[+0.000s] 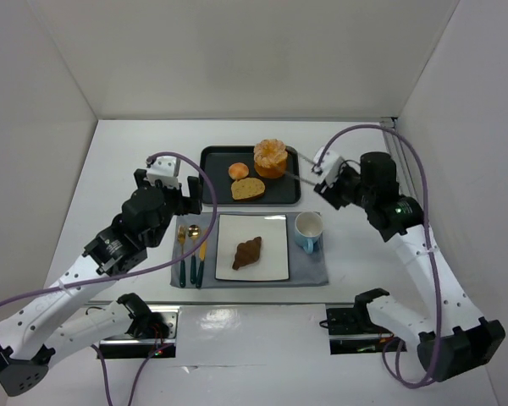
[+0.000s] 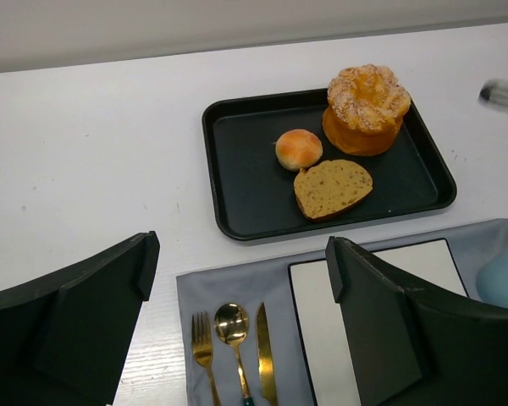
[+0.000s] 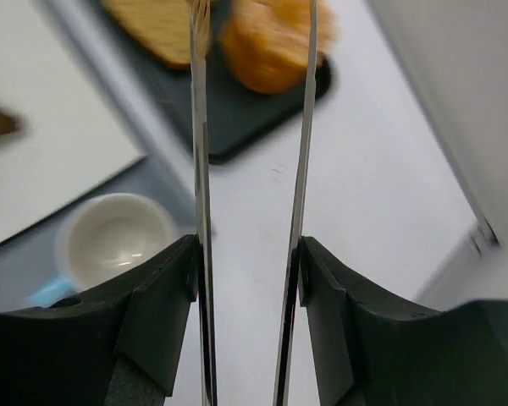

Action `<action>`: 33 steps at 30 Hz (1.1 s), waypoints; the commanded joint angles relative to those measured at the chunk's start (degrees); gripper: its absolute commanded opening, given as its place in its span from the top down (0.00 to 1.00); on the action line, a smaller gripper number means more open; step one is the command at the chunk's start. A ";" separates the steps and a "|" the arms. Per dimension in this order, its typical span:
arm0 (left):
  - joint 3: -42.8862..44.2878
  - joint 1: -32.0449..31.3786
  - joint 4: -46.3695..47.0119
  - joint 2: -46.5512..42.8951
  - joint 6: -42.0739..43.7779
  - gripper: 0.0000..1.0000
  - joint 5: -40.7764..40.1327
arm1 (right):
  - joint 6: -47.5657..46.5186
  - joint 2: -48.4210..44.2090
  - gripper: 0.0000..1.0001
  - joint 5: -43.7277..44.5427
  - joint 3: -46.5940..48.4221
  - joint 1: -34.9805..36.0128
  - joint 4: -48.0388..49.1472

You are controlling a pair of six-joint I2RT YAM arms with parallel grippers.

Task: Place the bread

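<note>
**Item: bread** (image 1: 248, 252). Dark, ridged croissant shape, lying flat near the middle of the white plate (image 1: 275, 227). It sits between the two sets of fingers, nearer the arm bases than either, and touches neither.

**Item: right fingers** (image 3: 182, 271). Pressed in on a pair of thin metal tongs (image 1: 303, 178). The two blades run out ahead of the fingers, apart and parallel, with nothing between them. The blade tips reach over the right side of the black tray (image 1: 210, 182), just beside the sugared orange cake (image 1: 270, 158). The cup (image 1: 308, 230) lies below and to the left of these fingers.

**Item: left fingers** (image 2: 347, 271). Spread wide, holding nothing. The tray lies ahead of them and the gold cutlery (image 1: 190, 245) just below.

**Other tray contents.** Small round bun (image 1: 238, 170); pale toast-like slice (image 1: 247, 189).

**Step, judged.** The placing looks finished, with the bread set down on the plate and the tongs clear of it.

**Next move, judged.** The right arm should draw back and park the tongs, keeping the blade tips off the cake and the cup rim. The bread should need no further touch unless it must be squared on the plate.
</note>
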 commanded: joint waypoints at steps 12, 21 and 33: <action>0.08 0.22 2.69 -3.14 -0.41 0.01 4.36 | 19.65 10.85 0.42 -0.20 -18.11 -30.74 29.47; 0.08 0.22 2.69 -3.14 -0.94 0.01 5.42 | 20.88 22.53 0.42 4.80 -16.81 -31.28 29.21; 0.08 0.22 2.69 -3.14 -0.94 0.01 5.42 | 19.74 32.04 0.19 3.05 -11.89 -33.11 18.92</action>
